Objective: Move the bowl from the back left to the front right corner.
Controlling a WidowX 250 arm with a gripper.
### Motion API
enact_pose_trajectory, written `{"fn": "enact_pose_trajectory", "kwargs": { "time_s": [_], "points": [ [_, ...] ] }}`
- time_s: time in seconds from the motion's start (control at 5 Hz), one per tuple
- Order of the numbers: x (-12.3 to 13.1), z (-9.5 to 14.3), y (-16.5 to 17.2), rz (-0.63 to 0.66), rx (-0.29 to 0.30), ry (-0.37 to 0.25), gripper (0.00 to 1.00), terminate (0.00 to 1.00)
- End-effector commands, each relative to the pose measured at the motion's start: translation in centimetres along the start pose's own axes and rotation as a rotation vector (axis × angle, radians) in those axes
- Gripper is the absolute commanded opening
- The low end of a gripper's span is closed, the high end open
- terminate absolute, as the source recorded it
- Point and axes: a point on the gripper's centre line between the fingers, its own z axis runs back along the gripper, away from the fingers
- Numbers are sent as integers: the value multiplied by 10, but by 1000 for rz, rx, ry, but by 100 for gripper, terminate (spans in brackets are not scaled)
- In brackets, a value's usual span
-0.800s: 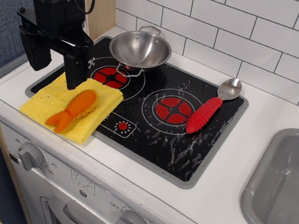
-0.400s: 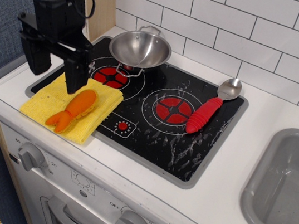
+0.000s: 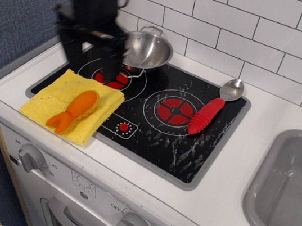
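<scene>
**Inspector A:** Far left first. A square yellow sponge cloth (image 3: 72, 104) lies over the front left part of the black glass cooktop with red burner rings (image 3: 153, 133) and onto the white desk (image 3: 232, 176). An orange plush carrot-shaped toy (image 3: 74, 111) rests on it.

**Inspector B:** And the pincer?

**Inspector A:** The black pincer (image 3: 89, 64) hangs above the cloth's rear edge and the left burner, motion-blurred. Its two fingers point down and stand apart, with a clear gap between them. Nothing is held between them. Contact with the cloth or glass I cannot confirm.

**Inspector B:** The task item?

**Inspector A:** The shiny round stainless-steel bowl with thin wire loop handles (image 3: 146, 48) sits at the back left of the cooktop, just right of the pincer and partly hidden behind it. Whether they touch I cannot tell.

**Inspector B:** Further right?

**Inspector A:** A metal spoon with a ribbed red handle (image 3: 211, 109) lies diagonally beside the right burner. The front right corner (image 3: 195, 179) holds nothing. A grey sink (image 3: 290, 190) is at the far right.
</scene>
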Motion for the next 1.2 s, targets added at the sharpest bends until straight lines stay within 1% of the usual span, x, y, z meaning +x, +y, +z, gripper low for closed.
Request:
{"fn": "enact_pose_trajectory", "kwargs": {
  "time_s": [0.0, 0.2, 0.4, 0.6, 0.8, 1.0],
  "points": [
    [83, 3, -18, 6, 24, -121, 100, 0],
    [113, -12, -21, 28, 30, -132, 100, 0],
    [132, -30, -22, 43, 30, -127, 100, 0],
    [140, -49, -23, 35, 40, -94, 100, 0],
    [137, -61, -22, 28, 52, -62, 100, 0],
    [132, -68, -20, 26, 56, -47, 100, 0]
  ]
}}
